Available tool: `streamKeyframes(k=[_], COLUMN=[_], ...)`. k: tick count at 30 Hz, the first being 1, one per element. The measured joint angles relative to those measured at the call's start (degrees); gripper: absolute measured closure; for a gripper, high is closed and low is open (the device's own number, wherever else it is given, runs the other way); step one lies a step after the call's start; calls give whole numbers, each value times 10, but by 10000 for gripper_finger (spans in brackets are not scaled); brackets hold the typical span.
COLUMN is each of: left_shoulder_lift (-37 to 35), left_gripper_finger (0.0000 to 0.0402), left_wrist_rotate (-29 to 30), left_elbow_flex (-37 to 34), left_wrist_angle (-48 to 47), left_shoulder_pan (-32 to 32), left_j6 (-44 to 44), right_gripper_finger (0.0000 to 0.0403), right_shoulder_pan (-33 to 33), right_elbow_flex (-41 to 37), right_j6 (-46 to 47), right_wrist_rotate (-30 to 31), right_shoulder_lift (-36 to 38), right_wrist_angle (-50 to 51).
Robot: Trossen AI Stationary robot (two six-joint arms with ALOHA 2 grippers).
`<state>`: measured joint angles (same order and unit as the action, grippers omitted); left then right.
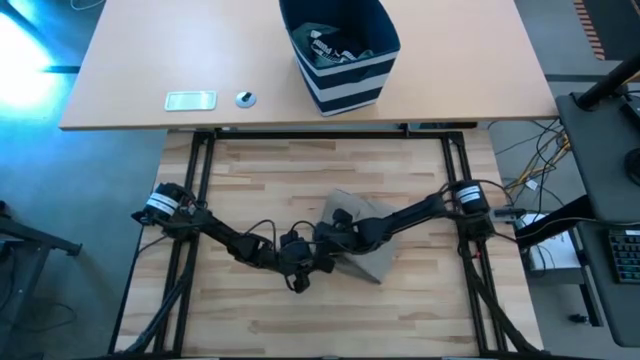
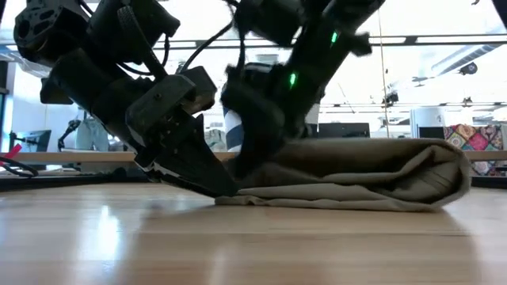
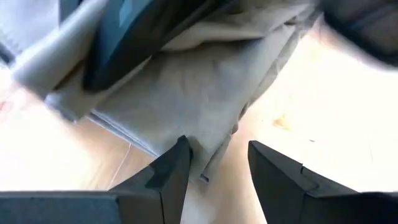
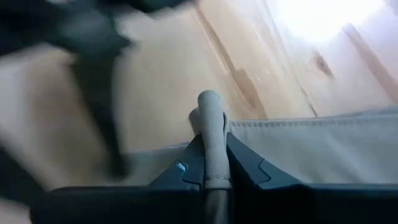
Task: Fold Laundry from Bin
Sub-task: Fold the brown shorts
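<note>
Folding underway: right gripper [image 4: 211, 167] pinches a fold of the soft beige cloth garment [image 1: 368, 245] mid-tabletop; left gripper [image 3: 214, 171], half-open, holds nothing. Next: draw the fold across.

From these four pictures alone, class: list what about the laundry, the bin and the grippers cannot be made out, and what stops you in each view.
- Bin contents, high view: too small to tell the pieces apart.
- Bin, low view: hidden behind the arms, only a striped sliver shows.
- Beige garment, high view: its near-left part is covered by both arms, so its outline is unclear.
- Left gripper, left wrist view: open at the cloth's edge; touching or not, cannot tell.
- Right gripper pinches a fold; the other arm is blurred.
</note>
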<state>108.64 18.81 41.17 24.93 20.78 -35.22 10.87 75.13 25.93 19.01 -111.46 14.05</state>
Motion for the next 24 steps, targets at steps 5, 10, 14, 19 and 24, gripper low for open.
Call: streamKeyframes(k=[5, 10, 14, 19, 24], left_shoulder_lift=[0, 0, -1, -27, -103], left_gripper_finger=[249, 249, 249, 248, 232], left_wrist_rotate=[-3, -9, -15, -48, -72], left_elbow_flex=[-1, -1, -1, -2, -5], left_wrist_angle=[0, 0, 0, -20, -108], left_shoulder_pan=[0, 0, 1, 0, 3], left_j6=[-4, -6, -15, -24, -26], right_gripper_finger=[376, 375, 362, 323, 255], right_shoulder_pan=[24, 44, 46, 46, 44], right_elbow_flex=[-1, -3, -4, -4, -3], right_j6=[3, 4, 26, 27, 37], right_wrist_rotate=[-48, -58, -49, -31, -25], right_shoulder_lift=[28, 11, -12, -19, -5], right_wrist_angle=[-2, -5, -12, -19, -19])
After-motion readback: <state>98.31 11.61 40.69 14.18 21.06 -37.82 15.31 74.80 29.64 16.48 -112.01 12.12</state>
